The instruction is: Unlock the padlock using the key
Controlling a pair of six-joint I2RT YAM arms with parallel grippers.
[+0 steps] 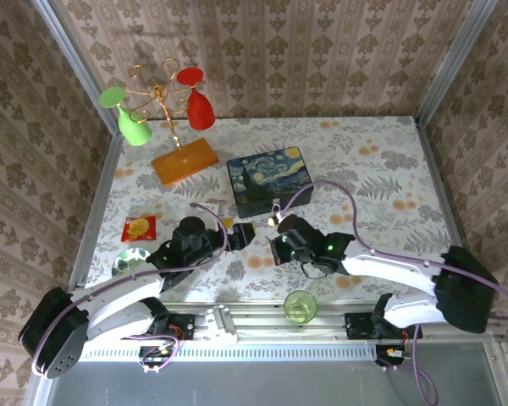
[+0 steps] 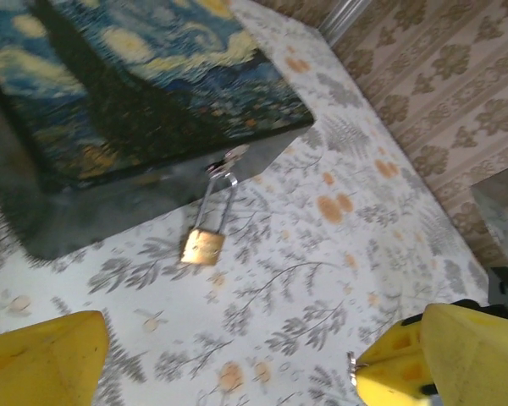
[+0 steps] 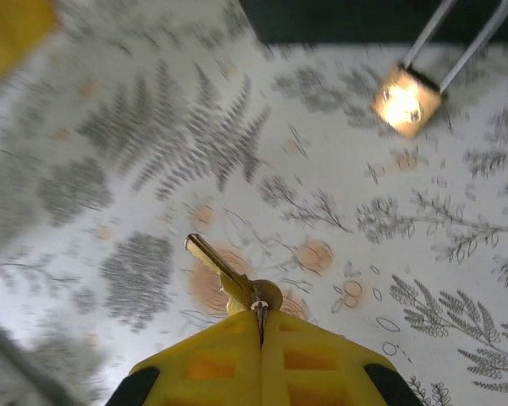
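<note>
Just in front of the starry-night box (image 1: 269, 178), at its near wall, the padlock (image 2: 203, 245) hangs by its shackle from the box's latch, with its body lying on the flowered cloth of the table (image 1: 389, 169). That leaves the bottom face, where I would expect the keyway, turned away from the box and toward the arms, though the keyway itself cannot be made out. The padlock is a tiny brass-gold block, far smaller than the box, with a thin silver U-shaped shackle; from the right wrist it (image 3: 405, 100) glares bright at the box's lower edge. The right fingers (image 3: 237, 364) are pressed together on the round head of the key (image 3: 224, 271). Its blade juts out free ahead of them, a little short of the box and clear of the cloth. This grip suits insertion, since the whole blade is exposed. The key is a slim, pale yellowish sliver about as long as the padlock, and its blade points off to one side of the lock rather than at it, so it would likely need turning to line up. The left fingers (image 2: 42, 359) are spread wide with nothing between them, framing the padlock from the side nearer the arms, probably placed to steady its body against the key's push.
</note>
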